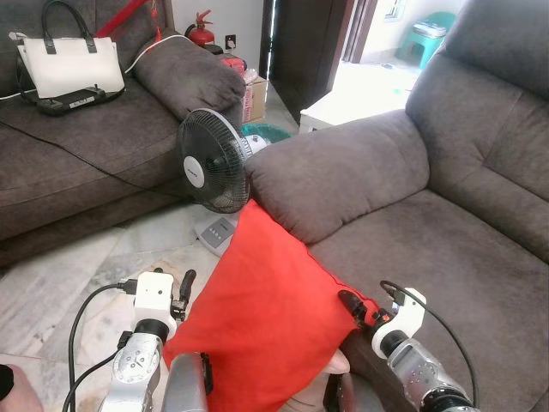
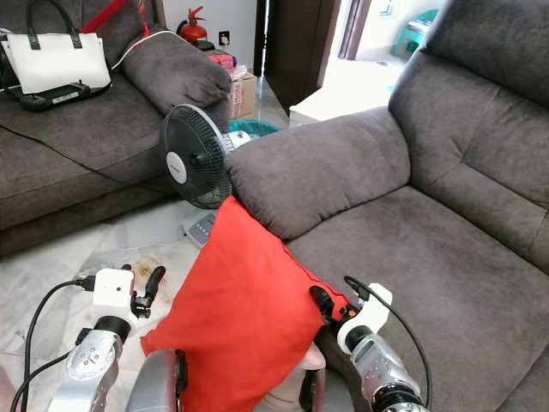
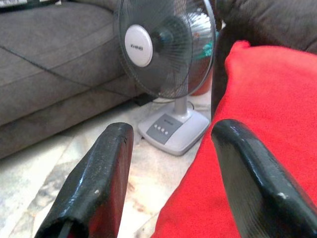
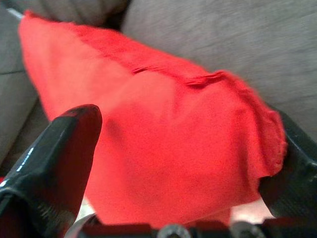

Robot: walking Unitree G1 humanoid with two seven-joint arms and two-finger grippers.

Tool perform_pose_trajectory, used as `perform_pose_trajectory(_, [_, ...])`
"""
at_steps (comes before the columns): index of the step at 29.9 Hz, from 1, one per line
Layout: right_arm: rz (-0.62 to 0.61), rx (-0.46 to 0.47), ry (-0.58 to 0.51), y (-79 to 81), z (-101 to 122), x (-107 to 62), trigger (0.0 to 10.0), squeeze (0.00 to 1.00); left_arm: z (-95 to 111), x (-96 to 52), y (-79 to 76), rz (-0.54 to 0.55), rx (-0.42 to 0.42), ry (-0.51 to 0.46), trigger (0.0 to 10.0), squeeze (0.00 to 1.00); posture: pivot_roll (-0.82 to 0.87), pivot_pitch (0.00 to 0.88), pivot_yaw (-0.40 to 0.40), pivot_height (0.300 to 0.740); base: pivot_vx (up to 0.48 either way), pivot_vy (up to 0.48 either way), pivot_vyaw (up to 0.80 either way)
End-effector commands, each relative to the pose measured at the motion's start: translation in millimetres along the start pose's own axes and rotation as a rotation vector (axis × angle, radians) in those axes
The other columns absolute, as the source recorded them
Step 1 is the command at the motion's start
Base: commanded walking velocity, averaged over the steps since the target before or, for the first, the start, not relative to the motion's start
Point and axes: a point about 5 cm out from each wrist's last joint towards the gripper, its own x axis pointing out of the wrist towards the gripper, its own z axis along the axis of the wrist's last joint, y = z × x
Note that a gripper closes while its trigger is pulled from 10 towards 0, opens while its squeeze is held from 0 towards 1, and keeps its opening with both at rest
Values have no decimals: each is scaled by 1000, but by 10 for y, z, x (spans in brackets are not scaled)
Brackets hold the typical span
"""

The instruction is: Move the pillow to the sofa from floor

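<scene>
**Red pillow held up against the sofa arm, fan close behind**

The red pillow [image 1: 270, 313] fills the lower centre of the left eye view, tilted, its top corner touching the padded arm of the grey sofa [image 1: 446, 249] that takes up the right half of the frame. Its right edge lies along the front of the sofa seat, and its lower part hangs above the marble floor [image 1: 77, 275].

The right gripper [image 1: 352, 306] sits at lower right, at the pillow's right corner. In the right wrist view its 2 fingers [image 4: 54, 158] stand wide apart with the red fabric bulging between them, so the jaws are spread around that corner rather than closed tight. The left gripper [image 1: 182, 292] is at lower left, just beside the pillow's left edge. In the left wrist view its 2 fingers [image 3: 96, 183] are parted, 1 against the red cloth and 1 over bare floor, gripping nothing.

A black fan [image 1: 214, 163] on a grey base stands on the floor directly behind the pillow's top, close to the sofa arm. At upper left, a second sofa [image 1: 94, 146] carries a white handbag [image 1: 69, 64]. A red fire extinguisher [image 1: 200, 30] stands at the top, beside a cardboard box [image 1: 255, 96].
</scene>
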Motion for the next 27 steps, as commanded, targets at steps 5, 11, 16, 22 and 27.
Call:
perform_pose_trajectory(5, [-1,-35,39,10,-71,10,10000,0,29,-8,12,6,0,0,10000,0,210,7,-143,560,0,0,0])
perform_pose_trajectory(11, [-27,-38,60,36,-164,36,10000,0,75,20,-16,-9,7,-14,10000,0,229,19,-141,560,0,0,0])
perform_pose_trajectory(16, [3,21,18,113,-125,87,10000,0,106,-11,55,11,18,-24,10000,0,247,26,-142,560,0,0,0])
perform_pose_trajectory(22, [19,38,12,124,-120,91,10000,0,100,-50,86,27,22,-22,10000,0,255,32,-145,560,0,0,0])
perform_pose_trajectory(27, [42,13,31,94,-109,63,4157,0,103,-45,85,33,20,-20,10000,0,242,34,-152,560,0,0,0])
